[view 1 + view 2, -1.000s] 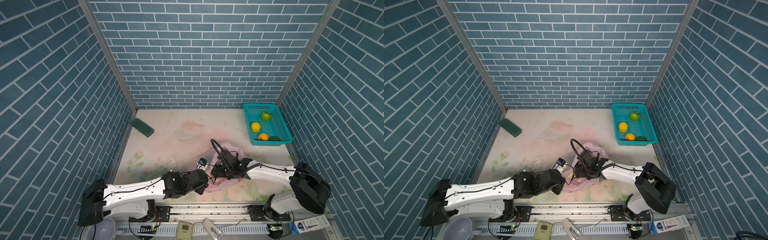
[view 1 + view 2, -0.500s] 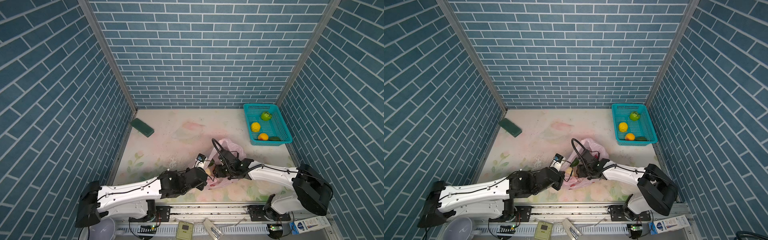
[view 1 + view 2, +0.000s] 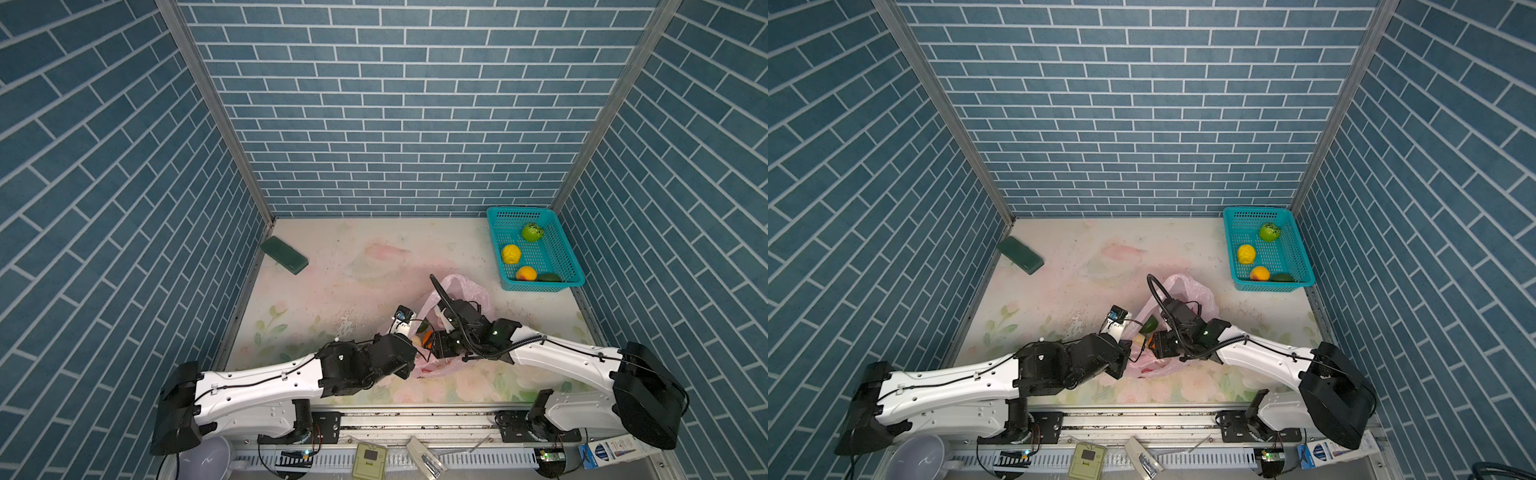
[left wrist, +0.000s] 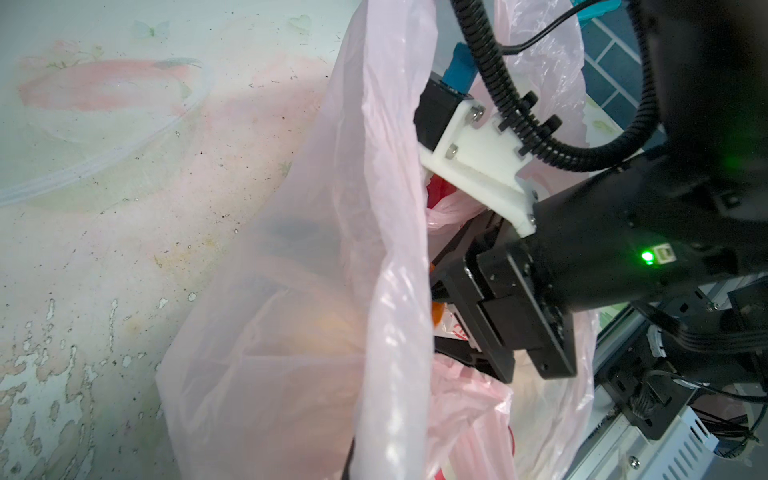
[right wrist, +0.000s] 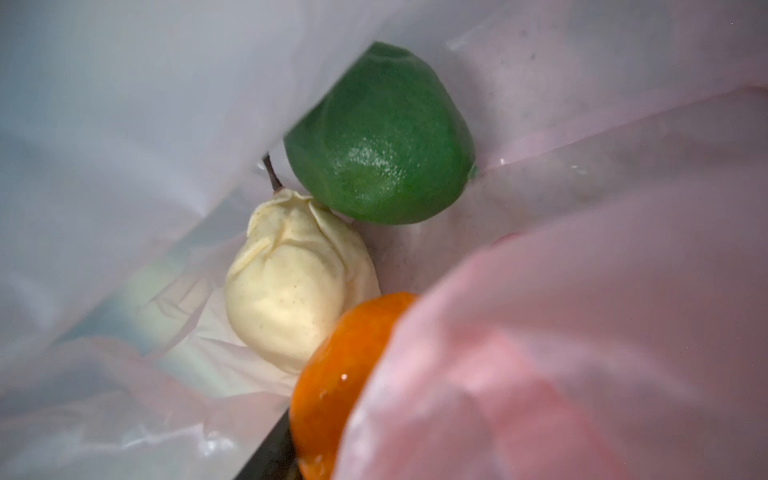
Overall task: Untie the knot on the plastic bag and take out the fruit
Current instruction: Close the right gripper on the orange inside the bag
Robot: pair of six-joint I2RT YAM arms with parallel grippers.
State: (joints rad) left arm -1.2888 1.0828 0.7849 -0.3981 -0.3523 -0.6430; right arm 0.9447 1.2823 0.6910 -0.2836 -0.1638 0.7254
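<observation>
Bag rim pinched in closed left end effector, right end effector inside bag, clamped on orange, pear and green fruit beside it

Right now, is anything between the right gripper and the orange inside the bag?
Only plastic: a fold of the bag drapes over one side of the orange in the right wrist view. The right gripper is at the orange, one finger beside it. The pear and green fruit lie beyond, not between.
</observation>
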